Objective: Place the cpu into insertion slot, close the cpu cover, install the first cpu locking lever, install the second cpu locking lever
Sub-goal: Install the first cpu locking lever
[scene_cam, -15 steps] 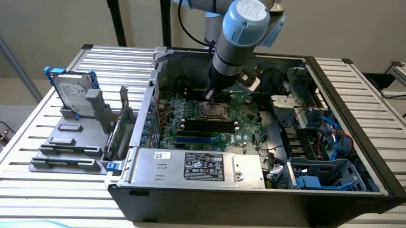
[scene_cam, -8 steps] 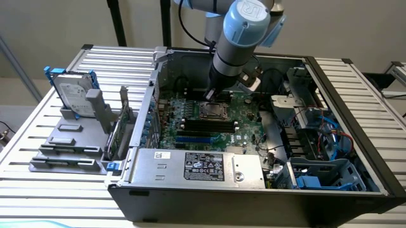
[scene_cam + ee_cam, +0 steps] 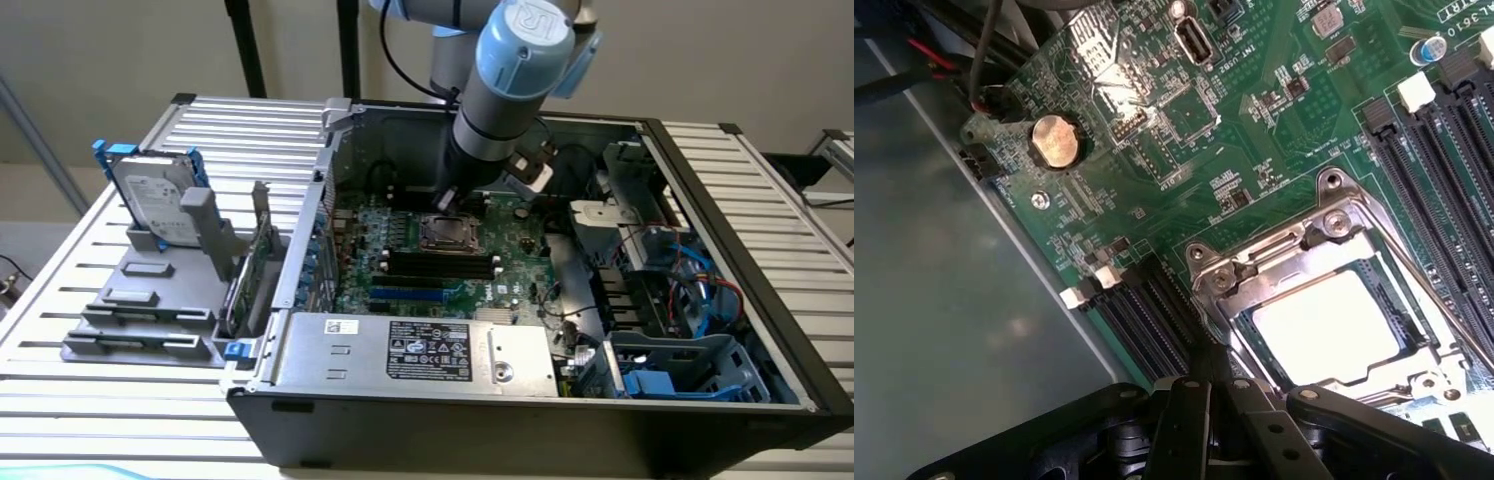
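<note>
Wrist view: cpu (image 3: 1332, 325) already sits in the insertion slot (image 3: 1384, 275) under the closed cpu cover (image 3: 1269, 258), so I'd keep the gripper (image 3: 1229, 425), jaws pressed together and empty, low beside the socket for lever work.

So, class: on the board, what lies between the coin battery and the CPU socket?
In the wrist view, bare green board with small chips lies between the battery and the socket.
</note>
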You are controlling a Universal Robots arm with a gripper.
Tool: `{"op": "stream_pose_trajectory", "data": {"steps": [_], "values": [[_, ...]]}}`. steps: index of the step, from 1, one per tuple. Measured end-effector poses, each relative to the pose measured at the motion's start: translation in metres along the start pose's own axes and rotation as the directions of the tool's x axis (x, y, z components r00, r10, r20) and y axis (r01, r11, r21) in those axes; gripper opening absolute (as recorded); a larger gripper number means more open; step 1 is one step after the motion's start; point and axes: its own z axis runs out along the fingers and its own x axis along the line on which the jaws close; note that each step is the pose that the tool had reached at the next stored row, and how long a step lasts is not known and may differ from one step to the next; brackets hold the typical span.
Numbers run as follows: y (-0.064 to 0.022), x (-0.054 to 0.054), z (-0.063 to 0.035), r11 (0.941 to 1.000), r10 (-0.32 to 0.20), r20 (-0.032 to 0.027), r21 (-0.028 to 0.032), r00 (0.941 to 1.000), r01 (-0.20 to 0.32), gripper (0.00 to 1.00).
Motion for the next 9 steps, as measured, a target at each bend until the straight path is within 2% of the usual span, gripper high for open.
{"op": "stream_pose_trajectory", "data": {"steps": [5, 9], "values": [[0.0026, 0.0016, 0.0001, 1.0, 0.0, 0.0035, -0.0023, 1.0, 0.0, 0.11], [0.0033, 0.002, 0.0002, 1.0, 0.0, 0.0036, -0.0024, 1.0, 0.0, 0.11]]}}
